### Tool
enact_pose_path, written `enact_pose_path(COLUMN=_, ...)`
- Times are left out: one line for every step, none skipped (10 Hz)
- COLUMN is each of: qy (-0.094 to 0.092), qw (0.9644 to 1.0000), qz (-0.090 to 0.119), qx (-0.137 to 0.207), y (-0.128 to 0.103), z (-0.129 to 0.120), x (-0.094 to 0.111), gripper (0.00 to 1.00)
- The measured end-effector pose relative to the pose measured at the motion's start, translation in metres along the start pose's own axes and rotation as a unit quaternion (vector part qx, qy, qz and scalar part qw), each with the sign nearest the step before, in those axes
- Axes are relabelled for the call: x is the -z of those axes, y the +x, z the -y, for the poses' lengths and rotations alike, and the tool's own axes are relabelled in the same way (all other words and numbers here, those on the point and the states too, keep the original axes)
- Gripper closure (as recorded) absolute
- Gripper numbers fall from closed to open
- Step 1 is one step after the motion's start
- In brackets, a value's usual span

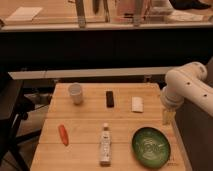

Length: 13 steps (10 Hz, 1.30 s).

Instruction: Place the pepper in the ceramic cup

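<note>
The claw (pixel 168 116) hangs off the end of the chunky white arm (pixel 187 87) at the right edge of the wooden surface (pixel 85 120), pointing down. Honestly, I can't tell whether it's spread or pressed together. It's just to the right of a small white block (pixel 137 104) and a bit further back than the green bowl (pixel 150 146), which sits at the front right corner. The pepper (pixel 63 134) lies flat near the front left of the surface, way across from the claw and touching nothing. The ceramic cup (pixel 75 93) stands upright at the back left, further back than the pepper with a clear gap between them. A small black thing (pixel 109 98) lies at the back, between the cup and the white block. A white bottle (pixel 105 144) lies on its side near the front, between the pepper and the bowl, with its cap pointing toward the back.
</note>
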Motion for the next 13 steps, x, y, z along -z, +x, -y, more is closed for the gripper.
enact_pose_path(qy=0.000, qw=1.0000, qz=0.000, qx=0.000, y=0.000, z=0.000, x=0.000, gripper=0.20)
enact_pose_path(qy=0.000, qw=1.0000, qz=0.000, qx=0.000, y=0.000, z=0.000, x=0.000, gripper=0.20)
enact_pose_path(qy=0.000, qw=1.0000, qz=0.000, qx=0.000, y=0.000, z=0.000, x=0.000, gripper=0.20)
enact_pose_path(qy=0.001, qw=1.0000, qz=-0.003, qx=0.003, y=-0.002, z=-0.001, x=0.000, gripper=0.20)
enact_pose_path(qy=0.003, qw=0.9999, qz=-0.007, qx=0.011, y=-0.008, z=0.000, x=0.002, gripper=0.20)
enact_pose_path(qy=0.005, qw=0.9997, qz=-0.011, qx=0.023, y=-0.025, z=0.000, x=0.003, gripper=0.20)
enact_pose_path(qy=0.008, qw=0.9994, qz=-0.014, qx=0.031, y=-0.039, z=0.001, x=0.005, gripper=0.20)
enact_pose_path(qy=0.009, qw=0.9990, qz=-0.017, qx=0.040, y=-0.054, z=0.002, x=0.006, gripper=0.20)
enact_pose_path(qy=0.012, qw=0.9982, qz=-0.023, qx=0.055, y=-0.069, z=0.001, x=0.008, gripper=0.20)
enact_pose_path(qy=0.013, qw=0.9976, qz=-0.026, qx=0.062, y=-0.073, z=0.001, x=0.009, gripper=0.20)
enact_pose_path(qy=0.015, qw=0.9970, qz=-0.029, qx=0.071, y=-0.075, z=0.000, x=0.010, gripper=0.20)
enact_pose_path(qy=0.015, qw=0.9964, qz=-0.031, qx=0.078, y=-0.077, z=-0.001, x=0.010, gripper=0.20)
enact_pose_path(qy=0.016, qw=0.9952, qz=-0.033, qx=0.090, y=-0.088, z=-0.002, x=0.010, gripper=0.20)
